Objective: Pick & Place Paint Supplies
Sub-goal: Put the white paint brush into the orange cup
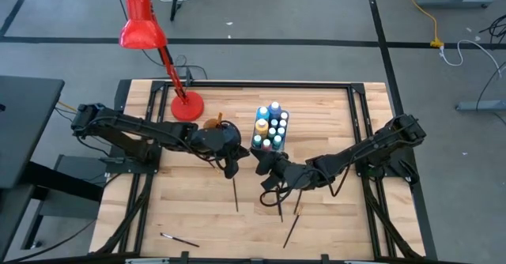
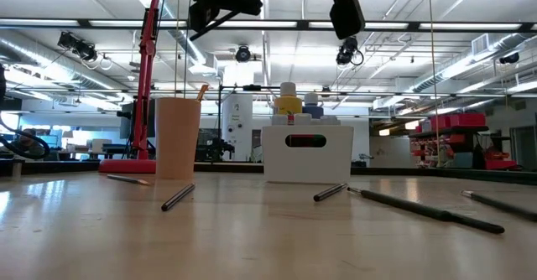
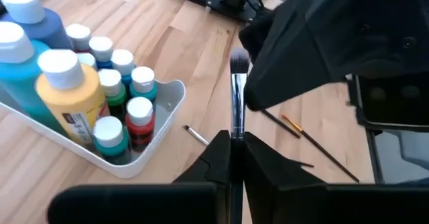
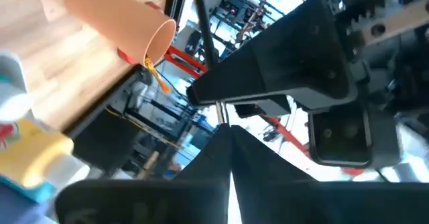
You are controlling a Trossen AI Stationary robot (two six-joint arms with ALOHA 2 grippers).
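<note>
My left gripper [image 1: 235, 166] [image 3: 234, 138] hangs above the table's middle, shut on a brush [image 3: 237, 93] with a silver ferrule and a dark bristle head. My right gripper [image 1: 262, 167] [image 4: 229, 129] faces it closely, shut, just beside the bristle head [image 3: 239, 62]. The white tray [image 1: 259, 143] [image 3: 171, 110] of white-capped paint bottles [image 1: 270, 123] stands on the table behind them. The orange cup [image 1: 213, 124] [image 2: 178, 137] stands upright left of the tray. More brushes [image 1: 236, 193] [image 1: 281, 205] [image 1: 291, 226] lie flat on the boards. My left gripper pinches the brush between its two fingers just below the ferrule [image 3: 236, 125]. The ferrule and bristle head stick out past the fingertips toward my right gripper. The brush is lifted clear of the table. My right gripper: whether it touches the brush, I cannot tell.
A red desk lamp [image 1: 142, 28] stands with its base [image 1: 187, 106] at the far edge beside the cup. One brush [image 1: 178, 239] lies near the near left edge. Black rails frame the table's left, right and far sides. Bare boards show left of the lying brushes.
</note>
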